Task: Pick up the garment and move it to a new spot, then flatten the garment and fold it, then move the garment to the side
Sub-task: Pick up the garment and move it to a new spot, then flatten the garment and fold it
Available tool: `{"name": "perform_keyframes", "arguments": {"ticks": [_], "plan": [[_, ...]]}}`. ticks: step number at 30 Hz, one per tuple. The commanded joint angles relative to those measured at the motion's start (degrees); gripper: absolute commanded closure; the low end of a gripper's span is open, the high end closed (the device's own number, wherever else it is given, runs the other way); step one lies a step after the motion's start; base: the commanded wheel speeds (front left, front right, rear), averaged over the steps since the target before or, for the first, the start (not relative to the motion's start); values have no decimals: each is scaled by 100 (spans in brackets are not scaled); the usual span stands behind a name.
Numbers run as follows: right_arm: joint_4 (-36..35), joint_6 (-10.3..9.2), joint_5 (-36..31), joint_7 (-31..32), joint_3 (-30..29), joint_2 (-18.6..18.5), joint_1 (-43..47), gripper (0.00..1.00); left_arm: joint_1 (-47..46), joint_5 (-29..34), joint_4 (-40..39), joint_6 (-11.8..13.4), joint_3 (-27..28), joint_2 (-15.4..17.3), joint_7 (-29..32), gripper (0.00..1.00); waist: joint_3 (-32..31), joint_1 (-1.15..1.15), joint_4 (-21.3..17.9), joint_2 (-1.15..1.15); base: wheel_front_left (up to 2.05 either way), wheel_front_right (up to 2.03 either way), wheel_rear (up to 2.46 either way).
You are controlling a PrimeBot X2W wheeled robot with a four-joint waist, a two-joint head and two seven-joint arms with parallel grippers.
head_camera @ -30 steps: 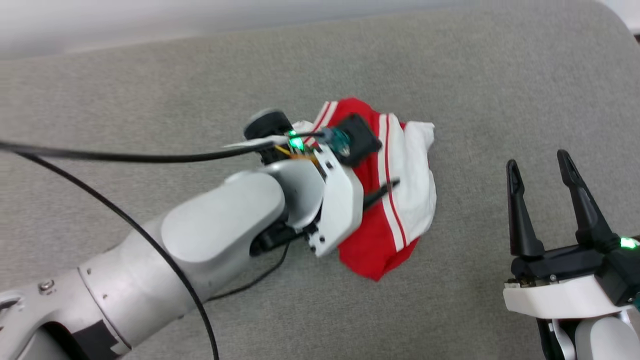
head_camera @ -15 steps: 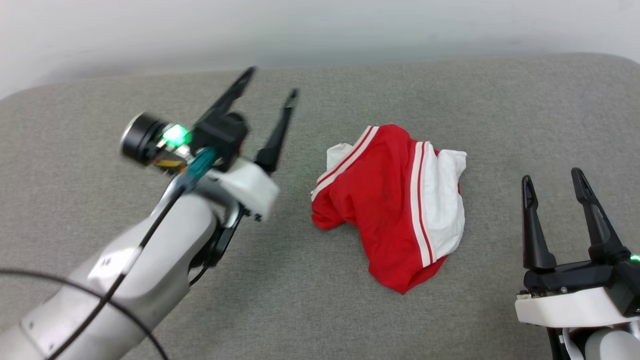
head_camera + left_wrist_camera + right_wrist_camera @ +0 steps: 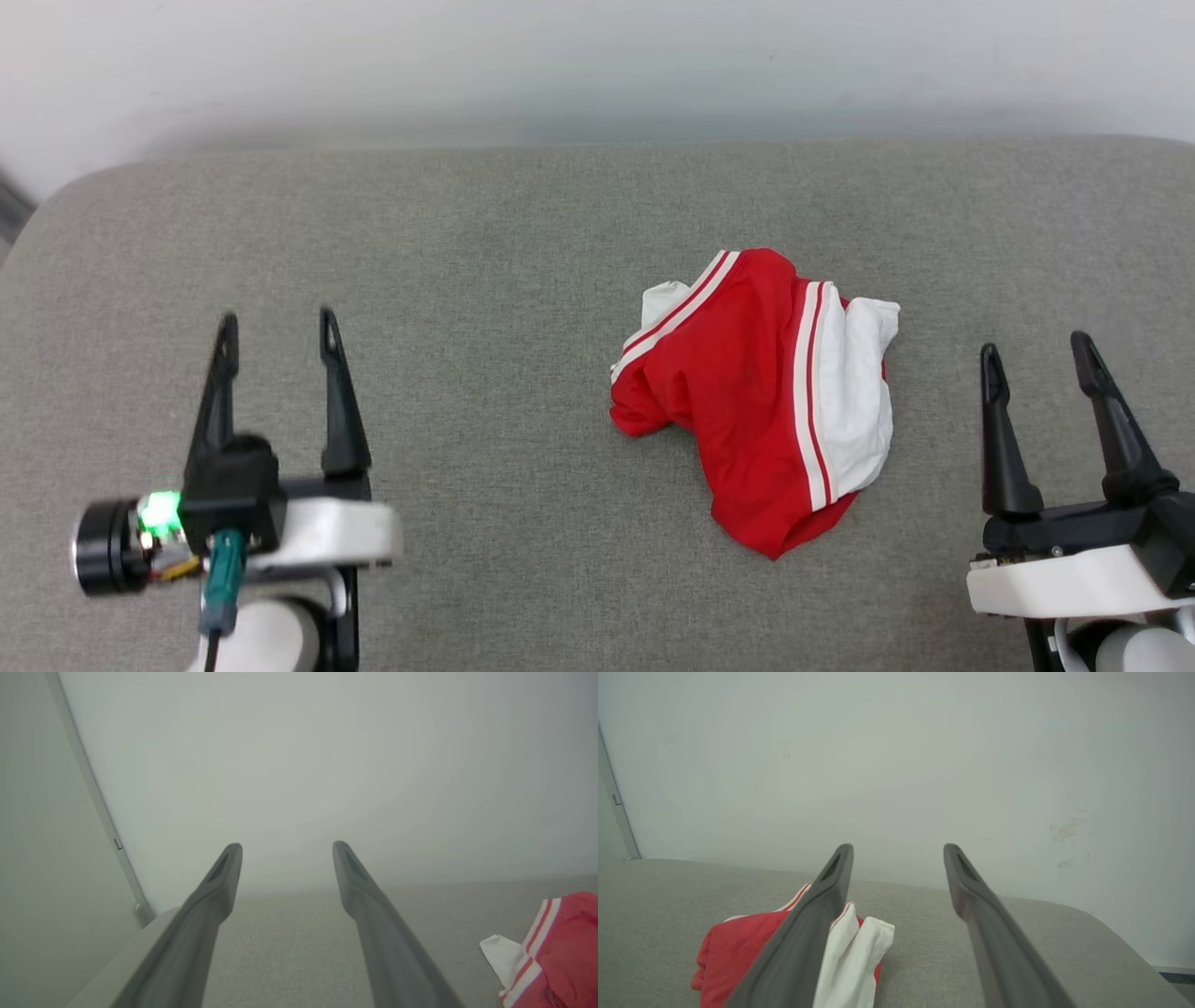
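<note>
It looks like a bare test room rather than a lived-in home. A wide grey upholstered pad [image 3: 467, 280] with rounded corners sits against a blank white wall [image 3: 896, 765] marked by a few scuffs [image 3: 1066, 830]. A robot's left pincer [image 3: 277, 319] and right pincer [image 3: 1035, 345] hang over it.

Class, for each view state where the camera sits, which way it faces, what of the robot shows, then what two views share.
Head view: on the head, facing down at the garment on the grey cushion; left tool lower left, right tool lower right.
Left wrist view: on that wrist, facing the wall along its open fingers; garment lower right.
Right wrist view: on that wrist, facing the wall along its fingers; garment lower left.
Both wrist views share wall and garment.
</note>
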Motion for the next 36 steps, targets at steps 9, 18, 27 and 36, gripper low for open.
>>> {"name": "perform_keyframes", "arguments": {"ticks": [9,18,27,36], "plan": [[354,-4,313,-12,63,7,388,0,1344,772,143,-885,1014,-992,-15,0,-333,0,-63,0,0,0,0],[555,-4,472,-12,46,7,718,0,1804,1220,254,-1667,1428,-1511,-15,0,-566,0,-62,0,0,0,0],[600,-3,568,-12,23,7,884,0,2052,1467,321,-2119,1727,-1841,-15,0,-688,0,-67,0,0,0,0],[572,-3,677,-12,-23,7,689,0,2112,1616,379,-2371,1969,-2042,-15,0,-712,0,-74,0,0,0,0]]}}
